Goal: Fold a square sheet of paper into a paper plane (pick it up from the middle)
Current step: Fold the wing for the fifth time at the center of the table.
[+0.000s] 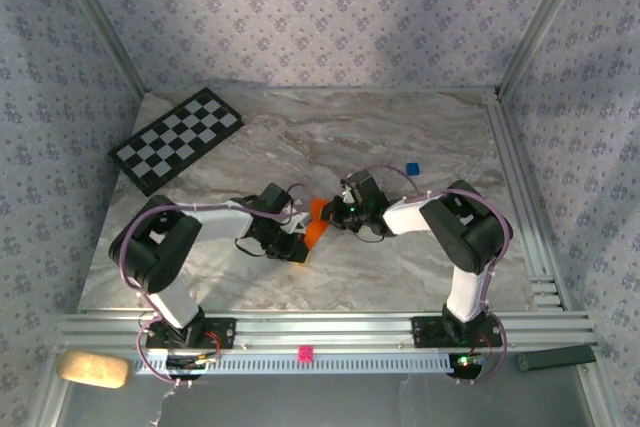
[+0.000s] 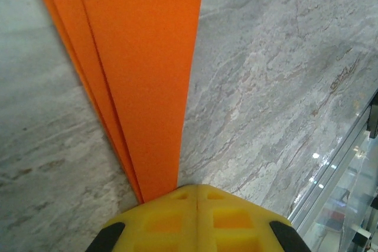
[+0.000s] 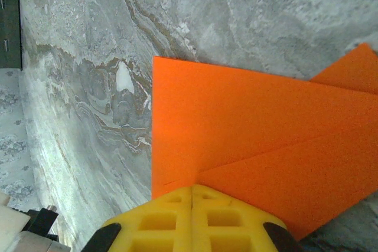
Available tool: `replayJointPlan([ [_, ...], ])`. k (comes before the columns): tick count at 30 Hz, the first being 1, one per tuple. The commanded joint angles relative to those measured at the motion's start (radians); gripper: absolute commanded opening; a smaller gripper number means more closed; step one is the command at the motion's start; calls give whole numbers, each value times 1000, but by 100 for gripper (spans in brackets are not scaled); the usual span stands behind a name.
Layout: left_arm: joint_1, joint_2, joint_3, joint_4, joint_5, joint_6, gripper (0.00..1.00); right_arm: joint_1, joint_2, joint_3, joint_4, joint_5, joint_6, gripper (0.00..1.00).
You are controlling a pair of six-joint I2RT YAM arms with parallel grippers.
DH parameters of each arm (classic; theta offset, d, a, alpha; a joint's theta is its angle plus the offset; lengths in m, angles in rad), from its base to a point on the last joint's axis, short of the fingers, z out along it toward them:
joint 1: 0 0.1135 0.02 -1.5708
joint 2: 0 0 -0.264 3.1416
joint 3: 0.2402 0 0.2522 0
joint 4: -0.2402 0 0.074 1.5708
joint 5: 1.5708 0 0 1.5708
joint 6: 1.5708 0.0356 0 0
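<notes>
The orange sheet of paper [image 1: 316, 229] lies folded on the marble table between my two grippers. In the left wrist view the paper [image 2: 142, 57] is a long narrow wedge of stacked layers. It tapers down to my left gripper [image 2: 196, 188], which is shut, and its point runs under the left finger. In the right wrist view the paper [image 3: 248, 116] lies flat with a slanting fold line. That line ends at my right gripper [image 3: 193, 187], which is shut with its tips over the paper. From above, the left gripper [image 1: 297, 247] and right gripper [image 1: 335, 215] meet at the paper.
A black-and-white checkerboard [image 1: 177, 139] lies at the back left. A small blue cube [image 1: 411, 168] sits behind the right arm. A small pink cube [image 1: 305, 353] rests on the front rail [image 1: 380, 329]. Aluminium rails also border the right side.
</notes>
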Motion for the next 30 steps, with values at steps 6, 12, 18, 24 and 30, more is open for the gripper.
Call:
replayJointPlan([
  [6,-31,-81,-121,-74,-48,-63,0,4,32,-62,-169,145,1,1],
  [12,-30,-201,-79,-86,-53,-49,1,5,33,-59,-169,140,1,1],
  [18,22,-258,-5,-23,-68,-75,3,5,26,-59,-172,140,-1,1],
  [24,48,-82,112,56,-32,-101,3,8,24,-51,-170,132,1,1],
  [30,49,54,173,131,-16,-140,2,10,22,-49,-169,135,6,1],
])
